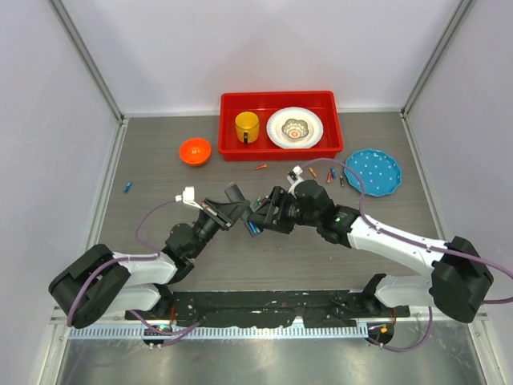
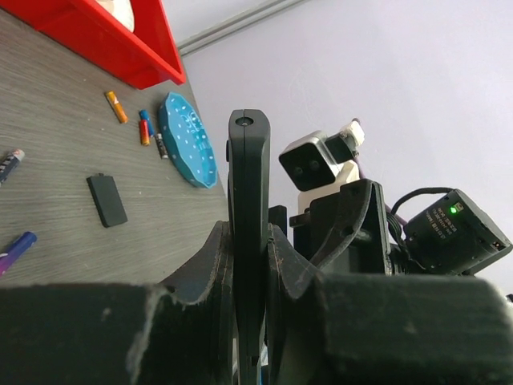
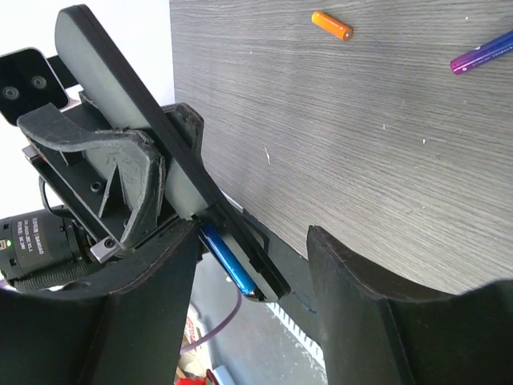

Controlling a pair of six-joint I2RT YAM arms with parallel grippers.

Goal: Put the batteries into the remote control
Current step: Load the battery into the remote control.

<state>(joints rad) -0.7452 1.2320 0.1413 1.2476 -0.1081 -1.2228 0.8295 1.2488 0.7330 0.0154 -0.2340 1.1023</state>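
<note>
- L gripper (image 2: pixel 248 241): clamped tight on the remote control (image 2: pixel 244 160), holding it edge-on. It looks lifted clear of the table (image 1: pixel 160 172), mid-workspace btwn the two arms.
- R gripper (image 3: pixel 252 241): jaws wide, nothing pinched. They straddle one end of the remote, where a blue battery (image 3: pixel 228 261) lies in the open bay.
- Risk 1: can't tell if that cell is fully seated. If it's only resting there, any wobble of L or a bump from R could let it slide out and drop.
- Risk 2: one R finger (image 3: pixel 152 305) sits right beside the cell and the remote's edge. Back out crooked and you'll snag it, popping the cell or twisting the remote in L's grip.
- Risk 3: L pinches a thin body. Pressing the next cell in w/ R levers against that pinch, so the remote may pivot or slip.
- Risk 4: polarity marks unreadable here, and a cell put in the wrong way round won't seat.
- Spare cells, e.g. an orange battery (image 3: pixel 332 25), lie loose on the table. They're round, so a sloppy pinch rolls them off.
- Small black flat piece (image 2: pixel 107 200), prob. the bay cover, lies near the blue plate (image 2: pixel 188 144). Don't knock it away.
</note>
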